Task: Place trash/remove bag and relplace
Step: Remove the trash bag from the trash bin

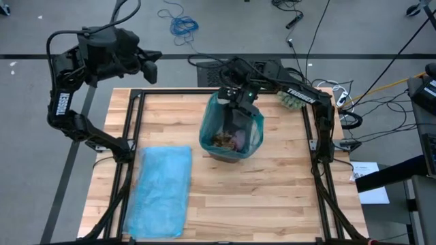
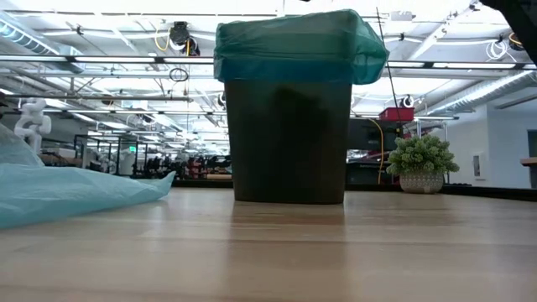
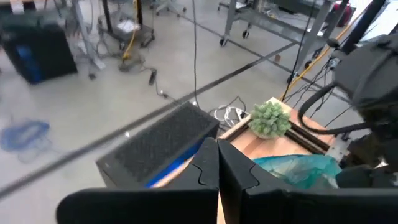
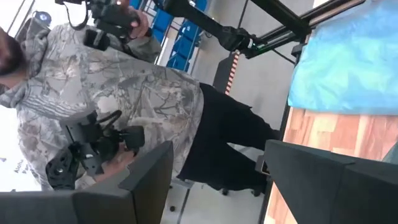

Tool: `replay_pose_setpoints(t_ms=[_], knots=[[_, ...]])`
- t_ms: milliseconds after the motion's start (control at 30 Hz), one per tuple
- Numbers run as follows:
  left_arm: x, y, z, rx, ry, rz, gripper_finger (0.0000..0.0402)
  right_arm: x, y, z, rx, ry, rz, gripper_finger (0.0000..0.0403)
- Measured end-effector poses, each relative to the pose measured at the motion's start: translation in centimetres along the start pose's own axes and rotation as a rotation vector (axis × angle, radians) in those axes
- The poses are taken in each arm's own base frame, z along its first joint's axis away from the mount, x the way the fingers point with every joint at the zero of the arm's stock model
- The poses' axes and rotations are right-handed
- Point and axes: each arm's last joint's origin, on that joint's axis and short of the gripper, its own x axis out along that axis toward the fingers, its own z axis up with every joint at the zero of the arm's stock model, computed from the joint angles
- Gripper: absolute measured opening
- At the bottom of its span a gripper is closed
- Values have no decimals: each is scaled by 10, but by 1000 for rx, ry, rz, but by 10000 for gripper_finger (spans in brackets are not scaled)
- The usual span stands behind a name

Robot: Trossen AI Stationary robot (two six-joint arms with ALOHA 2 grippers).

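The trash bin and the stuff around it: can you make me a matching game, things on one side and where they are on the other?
Things:
1. trash bin
2. flat blue bag
3. right gripper
4. left gripper

Places:
A. shut, raised beyond the table's far left corner
B. open, above the bin's mouth
C. middle of the table, lined with a teal bag
D. lying flat on the table's left side

Pairs: 1-C, 2-D, 3-B, 4-A

One dark square plastic bin (image 1: pixel 232 151), lined with one teal plastic bag (image 1: pixel 212 112). One flat light-blue plastic bag (image 1: pixel 162 188) on the wooden table (image 1: pixel 272 190). One small fuzzy green ball-shaped plant in a pot (image 2: pixel 422 164). Two dark robot arms. One person in a camouflage hoodie (image 4: pixel 118 93) beyond the right gripper's fingers (image 4: pixel 149 180).
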Motion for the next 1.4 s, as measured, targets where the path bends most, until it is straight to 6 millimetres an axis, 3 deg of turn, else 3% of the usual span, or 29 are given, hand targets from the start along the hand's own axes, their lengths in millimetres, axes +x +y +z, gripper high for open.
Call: replay_pose_setpoints(t_ms=[200,400,533,667,800,1000,1133,1267,1400], knots=[[22,1,-20,-27,192,115,0,-23,38,-12,-77,-59,-41,247],[49,-8,-28,-43,240,-44,0,-57,84,-40,-126,-171,-232,247],[61,-10,-35,-52,228,-96,0,-66,98,-63,-91,-178,-419,247],[76,-12,-50,-67,258,-181,0,-70,103,-80,-61,-136,-546,247],[85,-10,-64,-137,264,-274,0,-72,111,-87,-93,-131,-546,239],[89,-4,-85,-209,333,-341,0,-74,113,-88,-127,-131,-549,191],[81,1,-99,-253,403,-304,0,-73,110,-90,-132,-115,-543,154],[72,6,-109,-271,408,-270,0,-77,102,-112,-77,-95,-565,120],[72,9,-118,-289,415,-248,0,-81,80,-142,30,-80,-592,93]])
